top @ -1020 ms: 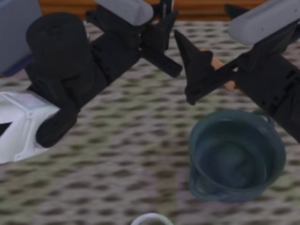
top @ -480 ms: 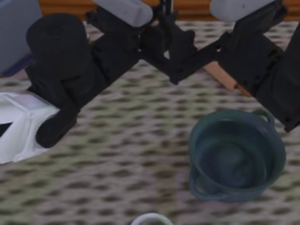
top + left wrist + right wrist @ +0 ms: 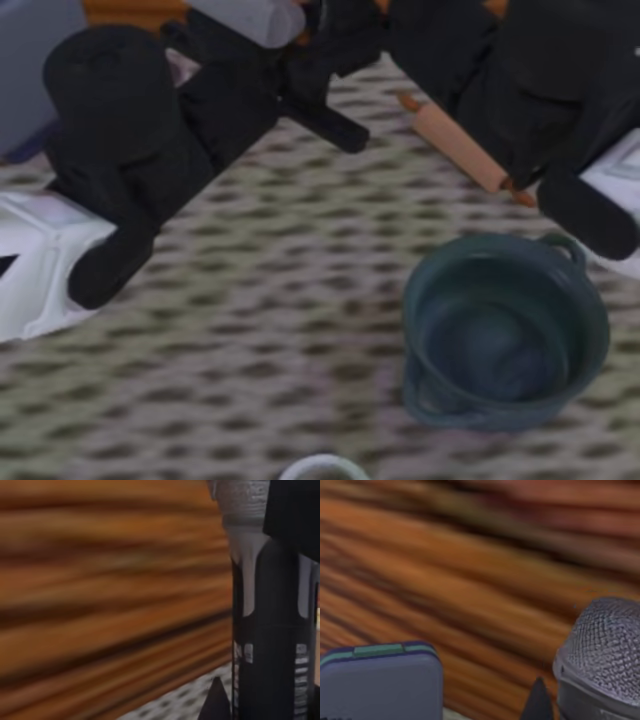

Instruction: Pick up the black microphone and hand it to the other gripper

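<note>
Now that the right gripper (image 3: 385, 40) has closed in on the black microphone (image 3: 267, 630) — left gripper (image 3: 335, 50) beside it — handover looks imminent; whether either gripper's fingers clamp it, I cannot tell.

Rolling pin (image 3: 455, 142) behind pot (image 3: 505, 330)

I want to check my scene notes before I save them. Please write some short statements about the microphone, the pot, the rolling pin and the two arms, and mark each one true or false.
1. The black microphone has a silver-grey mesh head. True.
2. The microphone lies in the green pot. False: nothing shows inside the pot; the microphone is up by the claws.
3. The wooden rolling pin lies on the table beside the right arm. True.
4. Both arms are parked at the table's near edge. False: the left claw and the right claw meet at the far edge, near the middle.
</note>
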